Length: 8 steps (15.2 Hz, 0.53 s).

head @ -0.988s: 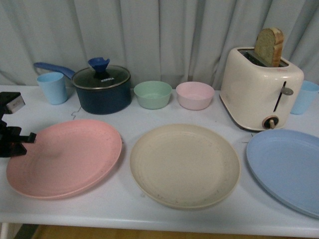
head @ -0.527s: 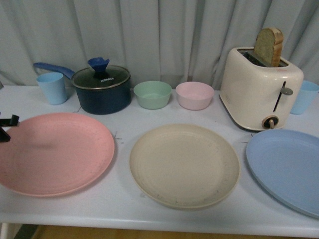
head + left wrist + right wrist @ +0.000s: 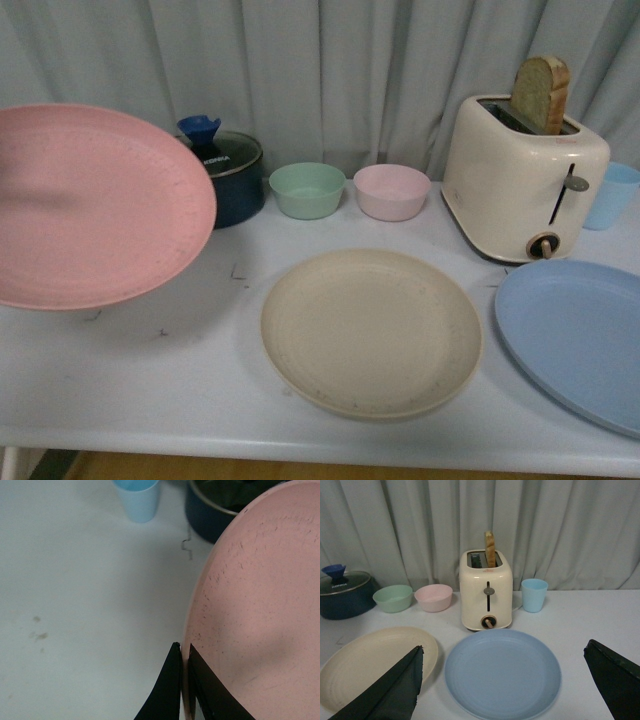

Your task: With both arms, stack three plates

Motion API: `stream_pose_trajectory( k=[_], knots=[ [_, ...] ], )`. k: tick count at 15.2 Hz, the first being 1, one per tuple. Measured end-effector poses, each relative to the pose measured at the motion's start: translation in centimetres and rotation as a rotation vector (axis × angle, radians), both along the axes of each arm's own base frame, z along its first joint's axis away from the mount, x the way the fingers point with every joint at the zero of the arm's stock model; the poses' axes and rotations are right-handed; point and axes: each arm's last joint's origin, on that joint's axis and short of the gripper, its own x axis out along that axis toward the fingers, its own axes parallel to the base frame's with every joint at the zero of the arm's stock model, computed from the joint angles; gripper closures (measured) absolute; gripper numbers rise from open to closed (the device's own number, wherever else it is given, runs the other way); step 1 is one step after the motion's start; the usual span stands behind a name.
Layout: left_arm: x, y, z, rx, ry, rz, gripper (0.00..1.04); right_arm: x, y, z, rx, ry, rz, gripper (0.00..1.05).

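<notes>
Over on the left, the pink plate (image 3: pixel 95 205) hung tilted above the table, its rim pinched tight by the left gripper (image 3: pixel 183 648), I'd guess for carrying onto the beige plate (image 3: pixel 370 330). The right gripper (image 3: pixel 504 647) gaped wide short of the blue plate (image 3: pixel 575 340), holding nothing. The pot (image 3: pixel 235 175) stood just behind the pink one, easy to bump.

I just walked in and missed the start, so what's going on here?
The left gripper is shut on the rim of the pink plate and holds it in the air, clear of the table. The beige plate and blue plate lie flat and apart, nothing stacked yet. The right gripper is open, facing the blue plate and holding nothing.
</notes>
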Motion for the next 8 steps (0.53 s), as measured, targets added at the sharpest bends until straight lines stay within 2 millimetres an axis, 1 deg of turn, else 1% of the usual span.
stream_pose_trajectory(
  k=[1, 2, 5, 7, 8],
  knots=[
    [0.0, -1.8, 0.7, -0.009, -0.022, -0.04, 1.02, 0.0, 0.0, 0.0, 0.0, 0.0, 0.0, 0.06],
    [0.0, -3.4, 1.0, -0.018, -0.029, -0.077, 1.02, 0.0, 0.0, 0.0, 0.0, 0.0, 0.0, 0.06],
    [0.1, -8.9, 0.4, -0.047, -0.028, -0.195, 1.02, 0.0, 0.0, 0.0, 0.0, 0.0, 0.0, 0.06],
    [0.8, -12.0, -0.9, -0.077, -0.016, -0.248, 1.02, 0.0, 0.0, 0.0, 0.0, 0.0, 0.0, 0.06],
    [1.3, -13.2, -2.0, -0.099, 0.009, -0.257, 1.02, 0.0, 0.0, 0.0, 0.0, 0.0, 0.0, 0.06]
  ],
)
